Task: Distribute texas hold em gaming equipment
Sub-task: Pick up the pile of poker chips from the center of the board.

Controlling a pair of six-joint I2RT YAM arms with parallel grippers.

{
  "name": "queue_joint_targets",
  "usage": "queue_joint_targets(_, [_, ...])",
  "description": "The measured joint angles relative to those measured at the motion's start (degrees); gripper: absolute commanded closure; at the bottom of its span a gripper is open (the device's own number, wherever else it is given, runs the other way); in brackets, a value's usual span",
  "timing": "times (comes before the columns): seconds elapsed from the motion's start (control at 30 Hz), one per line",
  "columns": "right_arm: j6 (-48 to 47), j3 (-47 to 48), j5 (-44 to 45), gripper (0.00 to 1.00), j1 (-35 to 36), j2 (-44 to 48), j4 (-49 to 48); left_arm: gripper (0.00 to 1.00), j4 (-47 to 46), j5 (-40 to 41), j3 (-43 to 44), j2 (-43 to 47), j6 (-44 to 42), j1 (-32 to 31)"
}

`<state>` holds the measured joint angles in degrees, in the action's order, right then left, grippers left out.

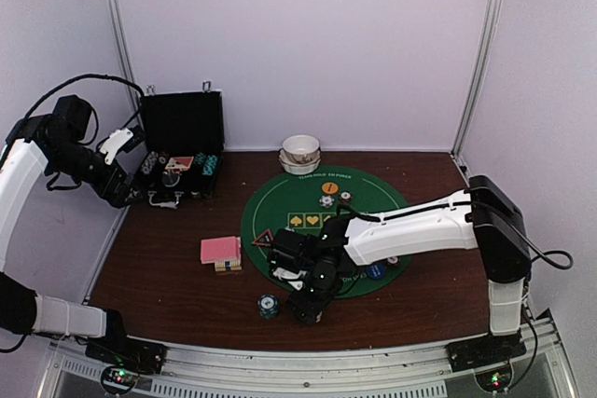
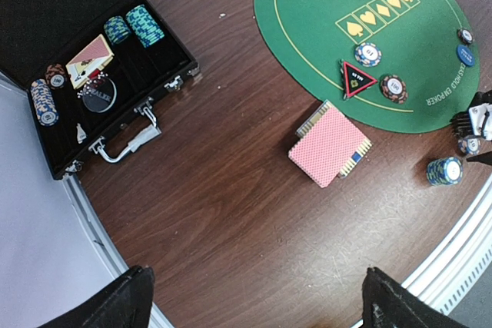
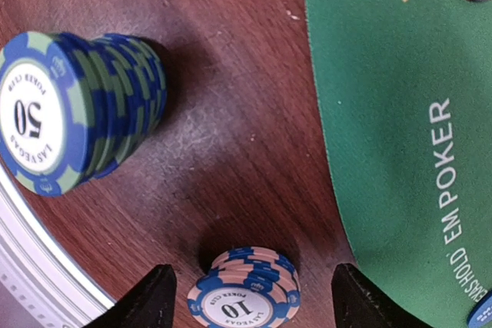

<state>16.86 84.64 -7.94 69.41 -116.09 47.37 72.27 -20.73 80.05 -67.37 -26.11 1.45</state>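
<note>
My right gripper [image 1: 307,308] hangs low over the wood table just off the near edge of the green poker mat [image 1: 373,207]. It is open, with a short stack of white-and-blue "10" chips [image 3: 244,297] standing between its fingers [image 3: 141,303], apart from both. A taller teal "50" chip stack [image 3: 73,113] stands beside it, also seen from above [image 1: 269,306]. The pink-backed card deck [image 1: 220,250] lies left of the mat, beside the red-rimmed triangle marker [image 1: 263,238]. My left gripper [image 2: 254,309] is open and empty, high at the far left near the black case [image 1: 182,151].
The open case holds more chip stacks and cards [image 2: 91,59]. White bowls [image 1: 300,152] stand behind the mat. An orange disc [image 1: 328,188], a blue disc [image 1: 375,271] and single chips [image 2: 367,54] lie on the mat. A metal rail [image 1: 308,361] runs along the near edge.
</note>
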Motion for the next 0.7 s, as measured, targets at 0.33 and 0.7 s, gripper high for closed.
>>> queue_joint_targets(0.33, [0.1, -0.7, -0.2, 0.44, 0.0, -0.5, -0.6, 0.02, 0.3, -0.1, 0.2, 0.0, 0.0, 0.0])
queue_joint_targets(0.7, [0.0, -0.7, -0.2, 0.56, 0.0, -0.5, -0.3, 0.03, 0.4, -0.1, 0.3, -0.1, 0.0, 0.0])
